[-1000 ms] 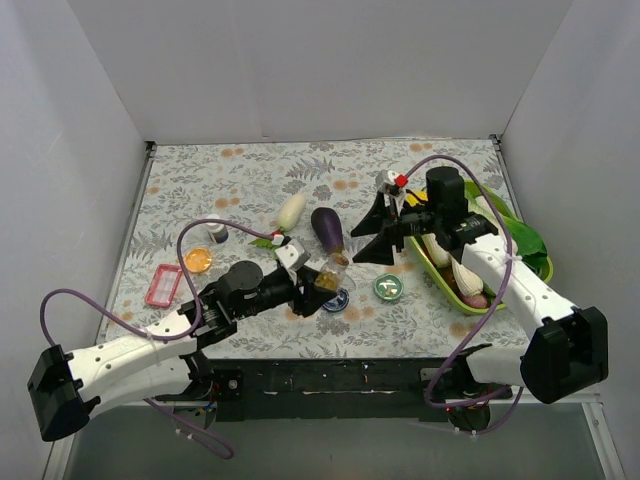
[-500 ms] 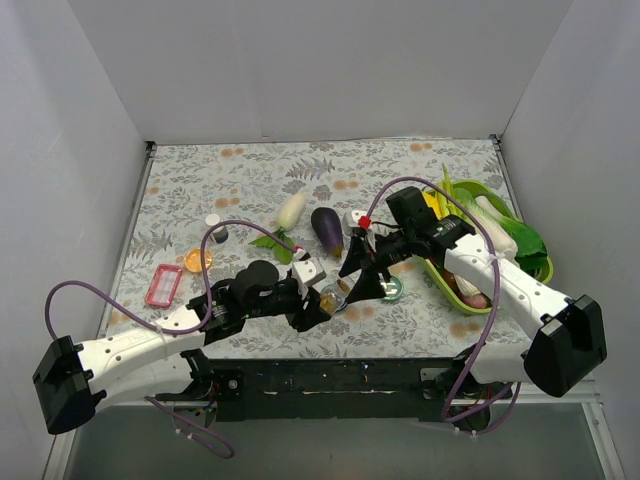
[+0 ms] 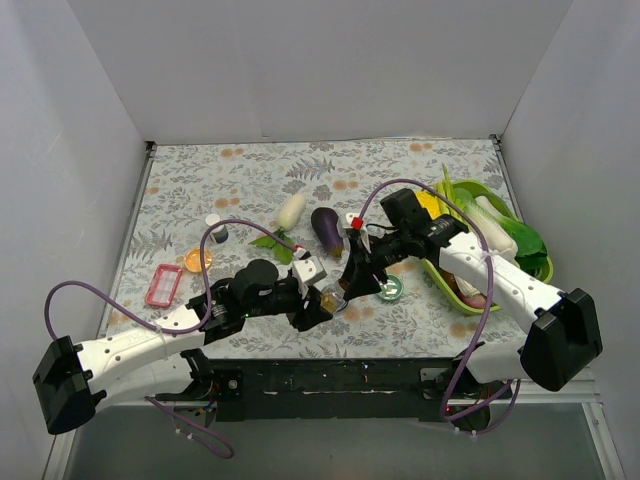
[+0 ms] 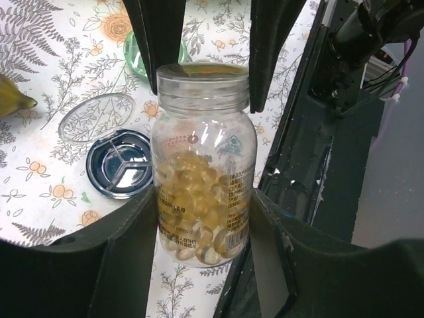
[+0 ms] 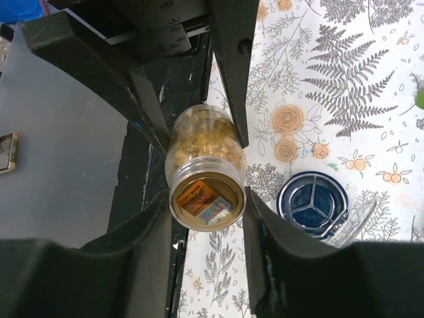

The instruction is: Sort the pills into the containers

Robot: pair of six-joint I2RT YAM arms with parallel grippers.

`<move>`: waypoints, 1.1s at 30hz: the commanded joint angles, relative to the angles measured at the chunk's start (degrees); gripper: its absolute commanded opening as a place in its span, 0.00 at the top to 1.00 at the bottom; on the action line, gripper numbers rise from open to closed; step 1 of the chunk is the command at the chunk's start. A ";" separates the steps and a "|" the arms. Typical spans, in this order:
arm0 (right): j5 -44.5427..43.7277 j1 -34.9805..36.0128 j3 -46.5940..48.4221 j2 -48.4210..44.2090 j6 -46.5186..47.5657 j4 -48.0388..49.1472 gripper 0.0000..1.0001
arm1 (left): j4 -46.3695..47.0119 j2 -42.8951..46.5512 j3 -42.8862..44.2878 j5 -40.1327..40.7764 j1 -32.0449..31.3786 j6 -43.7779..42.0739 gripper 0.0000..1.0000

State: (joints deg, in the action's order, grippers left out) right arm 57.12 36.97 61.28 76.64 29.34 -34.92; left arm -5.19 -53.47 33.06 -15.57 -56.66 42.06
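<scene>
A clear bottle (image 4: 202, 179) full of yellow capsule pills (image 4: 199, 218) is held up off the table near its front edge. My left gripper (image 4: 202, 207) is shut on the bottle's body. The bottle also shows in the top view (image 3: 331, 296). My right gripper (image 5: 207, 200) is closed round the bottle's yellowish cap (image 5: 207, 199), one finger (image 4: 162, 40) pressing on each side. An open round blue tin (image 5: 313, 202) with three sections lies on the table just beside the bottle. Its clear lid (image 4: 96, 118) lies next to it. A round green-topped tin (image 3: 389, 288) sits to the right.
An eggplant (image 3: 327, 228) and a white radish (image 3: 291, 210) lie behind the grippers. A lime-green tray (image 3: 545, 268) of vegetables stands at the right. An orange dish (image 3: 197, 260), a pink box (image 3: 163, 285) and a small vial (image 3: 217, 230) sit at the left.
My right arm has swung left and down from the tray to the bottle and closed round its cap. My left gripper has lowered the bottle slightly.
</scene>
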 commanded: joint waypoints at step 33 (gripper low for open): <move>13.63 -4.80 -7.75 -5.01 -18.88 19.97 0.94 | 19.70 0.92 -7.13 -2.18 -0.03 11.90 0.58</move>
State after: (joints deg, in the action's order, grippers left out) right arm 68.40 32.32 53.56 73.80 11.81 -17.96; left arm 14.13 -50.70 24.08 -15.75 -56.73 54.24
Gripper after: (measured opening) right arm 0.497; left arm 0.555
